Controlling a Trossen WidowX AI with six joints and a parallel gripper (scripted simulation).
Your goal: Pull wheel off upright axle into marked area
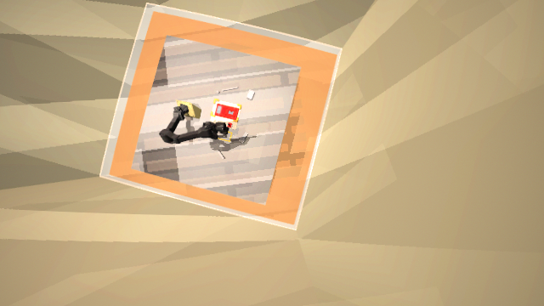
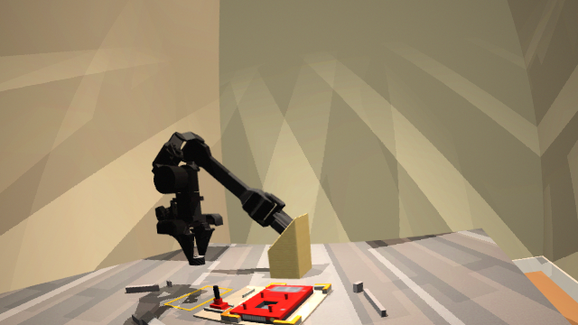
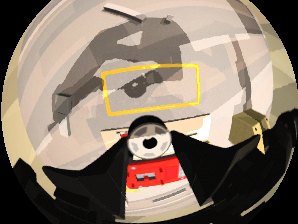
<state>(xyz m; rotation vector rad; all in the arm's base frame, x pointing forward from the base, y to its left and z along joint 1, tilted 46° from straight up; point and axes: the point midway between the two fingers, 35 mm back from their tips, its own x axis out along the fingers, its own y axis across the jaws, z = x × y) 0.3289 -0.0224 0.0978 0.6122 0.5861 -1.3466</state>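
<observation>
Black wheel (image 3: pixel 150 137) sits clamped between the tool (image 2: pixel 197 258) fingers, above the table

Wheel held in the air above the marked area

The gripper (image 2: pixel 197 258) hangs over the table (image 2: pixel 429 271), clamping the wheel (image 3: pixel 150 137) above the marked area (image 2: pixel 197 298). The upright axle (image 2: pixel 218 294) stands just right of that area, with the board (image 2: pixel 273 306) beside it and the wedge block (image 2: pixel 291 250) behind.

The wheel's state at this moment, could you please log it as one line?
gripper: shut on wheel | wheel: off axle, raised | yellow-outlined marked area: below, wheel not placed | phase: carrying
</observation>
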